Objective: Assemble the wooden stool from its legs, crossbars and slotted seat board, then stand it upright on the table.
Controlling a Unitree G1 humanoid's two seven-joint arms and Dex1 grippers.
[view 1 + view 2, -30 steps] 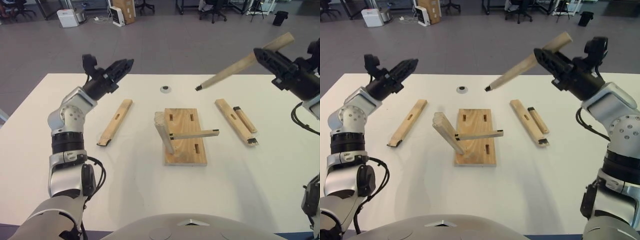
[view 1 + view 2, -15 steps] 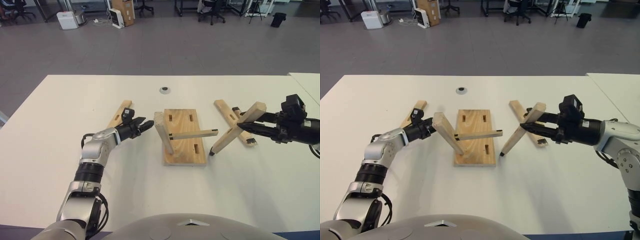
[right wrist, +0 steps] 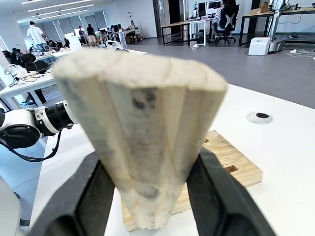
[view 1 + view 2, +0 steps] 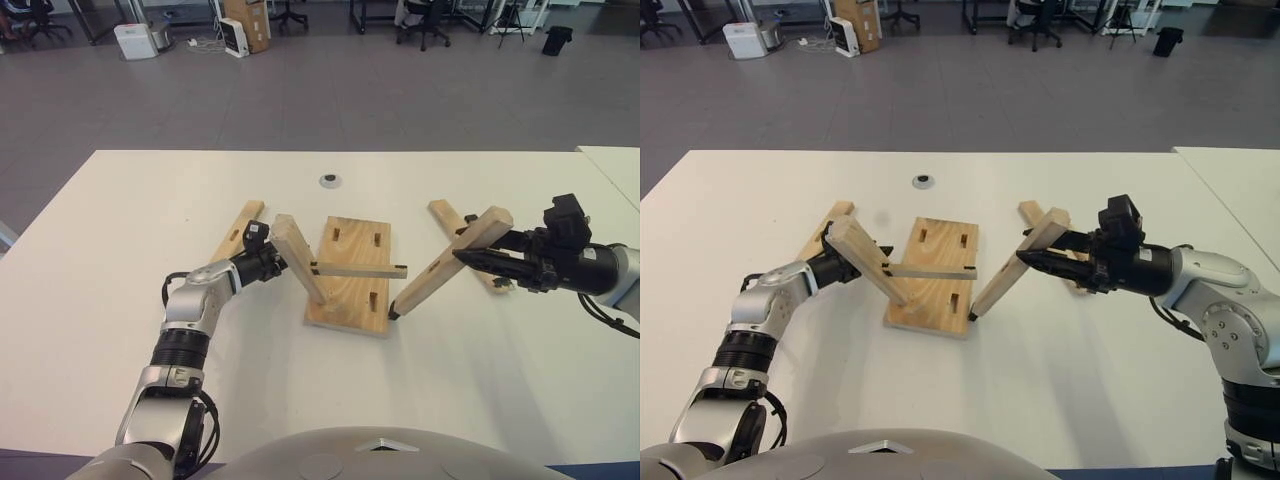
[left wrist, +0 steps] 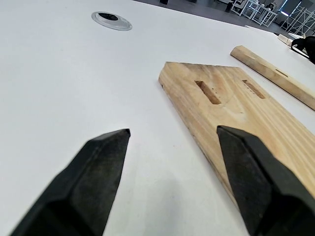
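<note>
1. Wooden seat board lies on the table, with a fitted leg slanting up from it.
2. The right gripper fingers pinch a tilted leg; its foot is beside the board.
3. The left gripper fingers are spread, close to the fitted leg.

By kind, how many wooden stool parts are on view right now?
Legs: 4 (held leg in the right hand, tilted leg on the seat board, flat legs)
Crossbar: 1 clearly seen
Seat board: 1
Total: 6
</note>
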